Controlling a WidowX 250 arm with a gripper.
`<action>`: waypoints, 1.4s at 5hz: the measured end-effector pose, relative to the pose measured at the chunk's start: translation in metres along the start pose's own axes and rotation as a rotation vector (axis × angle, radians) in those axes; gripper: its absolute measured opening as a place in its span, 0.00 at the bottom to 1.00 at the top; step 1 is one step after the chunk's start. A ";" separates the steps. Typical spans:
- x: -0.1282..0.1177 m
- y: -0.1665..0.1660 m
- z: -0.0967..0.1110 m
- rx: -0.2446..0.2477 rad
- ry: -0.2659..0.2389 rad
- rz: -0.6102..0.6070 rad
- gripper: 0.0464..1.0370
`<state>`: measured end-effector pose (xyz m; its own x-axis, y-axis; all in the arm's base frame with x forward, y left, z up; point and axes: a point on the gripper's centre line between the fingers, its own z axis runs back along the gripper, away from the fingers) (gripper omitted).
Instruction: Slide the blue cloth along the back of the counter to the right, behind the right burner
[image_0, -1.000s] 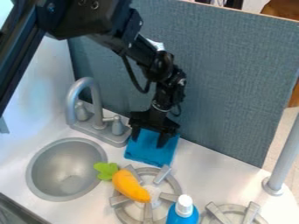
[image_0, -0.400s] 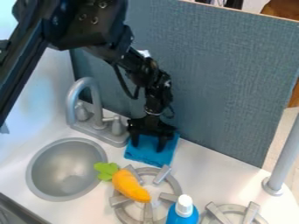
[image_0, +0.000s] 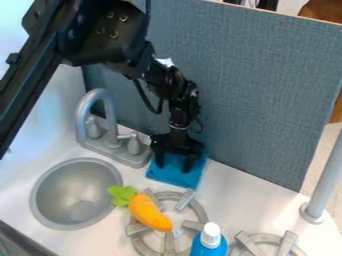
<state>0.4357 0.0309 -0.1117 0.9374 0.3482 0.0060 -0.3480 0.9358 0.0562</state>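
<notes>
Hangs from the far left, with the black gripper (image_0: 174, 165) pointing down over the blue cloth (image_0: 172, 172), just in front of the grey-blue divider (image_0: 267, 90). Stands wide, with fingers (image_0: 188, 164) apart over the left and right parts of the cloth. Lies flat, as to the cloth, on the white counter (image_0: 240, 190), far from the near edge and between the faucet (image_0: 110, 117) on the left and the bare stretch on the right. Sits farther left and nearer, in the case of the round grey sink (image_0: 60, 185), with the faucet behind. Rests on the left burner (image_0: 185, 200), as to the toy carrot (image_0: 148, 212), with orange root aslant and green top toward the sink's right rim. Stands upright at that burner's near right side, as to the blue bottle (image_0: 209, 245) with a white cap. Shows in part at the near right, as to a second burner (image_0: 287, 244). Rises at the far right of it, as to a grey post (image_0: 327, 180).
</notes>
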 end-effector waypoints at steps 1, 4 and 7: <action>-0.007 -0.015 -0.001 -0.014 -0.005 -0.058 0.96; -0.051 -0.076 0.006 -0.048 0.012 -0.259 0.96; -0.051 -0.141 0.005 -0.102 -0.036 -0.314 0.96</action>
<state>0.4369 -0.1188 -0.1149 0.9984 0.0411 0.0395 -0.0396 0.9984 -0.0396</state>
